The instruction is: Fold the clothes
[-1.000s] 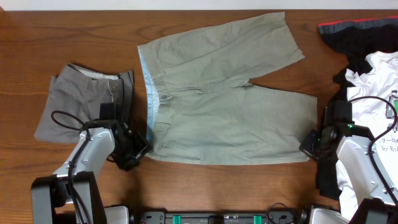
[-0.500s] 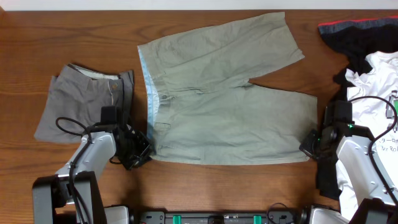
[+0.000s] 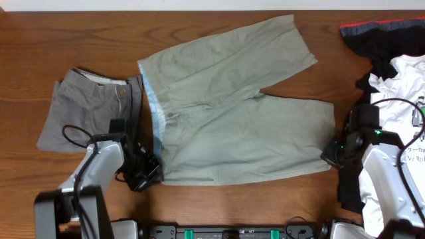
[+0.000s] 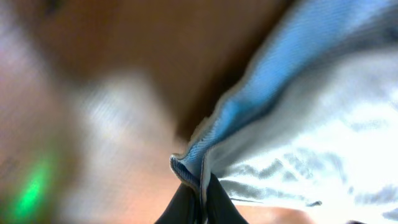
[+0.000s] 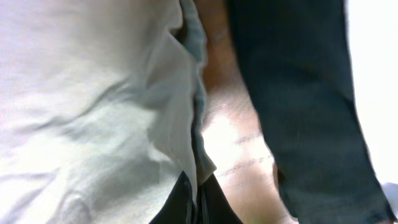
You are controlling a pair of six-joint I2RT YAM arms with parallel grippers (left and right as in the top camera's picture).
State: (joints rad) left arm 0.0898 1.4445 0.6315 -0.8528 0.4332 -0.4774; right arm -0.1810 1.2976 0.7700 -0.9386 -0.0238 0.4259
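Stretching left to right across the table [image 3: 219,207], the shorts [image 3: 232,126] are being clamped at both near corners, waistband by the left gripper [image 3: 151,166], leg hem by the right gripper [image 3: 330,154], far edge ahead of both.

Brown wood table [image 3: 219,206] in front of me. Mid: khaki shorts [image 3: 226,126] spread flat, blue-lined waistband twd my left, legs twd my right. Left: grey shorts [image 3: 83,109], folded, edge touching that waistband. Far right corner: black red-trimmed garment [image 3: 385,40], w/ white printed tee [image 3: 405,86] just beside it, nearer me.
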